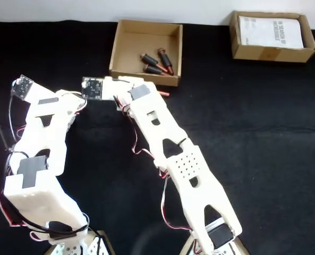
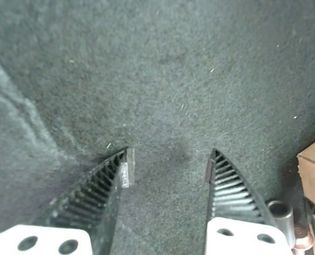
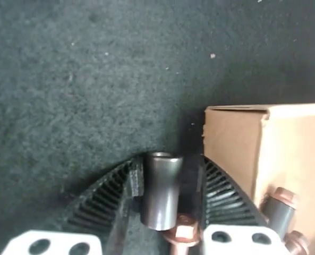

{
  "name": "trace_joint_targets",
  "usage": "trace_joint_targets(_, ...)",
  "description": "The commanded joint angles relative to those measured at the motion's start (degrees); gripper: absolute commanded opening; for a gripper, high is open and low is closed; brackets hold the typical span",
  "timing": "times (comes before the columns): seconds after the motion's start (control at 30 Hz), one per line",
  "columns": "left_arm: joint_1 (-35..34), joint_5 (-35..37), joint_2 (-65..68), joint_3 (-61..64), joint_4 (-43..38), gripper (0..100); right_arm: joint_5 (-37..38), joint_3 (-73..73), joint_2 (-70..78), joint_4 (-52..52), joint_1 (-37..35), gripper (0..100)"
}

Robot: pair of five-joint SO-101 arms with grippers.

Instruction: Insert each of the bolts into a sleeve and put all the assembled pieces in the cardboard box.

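Observation:
My right gripper [image 3: 170,162] points down at the black cloth beside the cardboard box [image 3: 284,143]. Between its jaws is a dark sleeve [image 3: 161,188] with a copper bolt head [image 3: 185,234] at its near end. One finger touches the sleeve and a gap shows at the other. My left gripper [image 2: 169,156] stands open and empty just beside it, with the same sleeve [image 2: 281,210] past its finger. In the high view both grippers [image 1: 112,89] [image 1: 78,101] sit at the front of the cardboard box [image 1: 117,53], which holds three assembled pieces [image 1: 156,64].
A copper bolt [image 1: 164,93] lies on the cloth against the box's front wall, and shows as a bolt piece [image 3: 280,207] from the right wrist. A second cardboard box [image 1: 237,40] with printed paper sits at the back right. Black cloth covers the table.

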Motion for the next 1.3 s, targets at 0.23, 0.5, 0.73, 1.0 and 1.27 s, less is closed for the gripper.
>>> trace_joint_targets(0.23,-1.45,0.35,-0.40,-2.15,-0.53,22,-1.05,-15.34,8.66,6.20,1.10,4.9)
trace_joint_targets(0.5,-1.19,0.35,-0.40,-2.24,-0.53,22,-5.54,-19.30,9.45,6.02,1.10,0.9)
trace_joint_targets(0.73,-1.01,0.26,-0.40,-2.24,-0.53,22,-8.53,-38.20,9.27,7.69,2.33,0.8)
trace_joint_targets(1.0,0.48,0.00,-0.40,-2.15,-0.53,22,-13.63,-37.93,-8.48,20.97,4.53,0.8)
trace_joint_targets(1.27,0.66,-1.23,-0.40,-1.89,-0.53,22,-19.34,-37.76,-28.26,41.19,6.37,0.8)
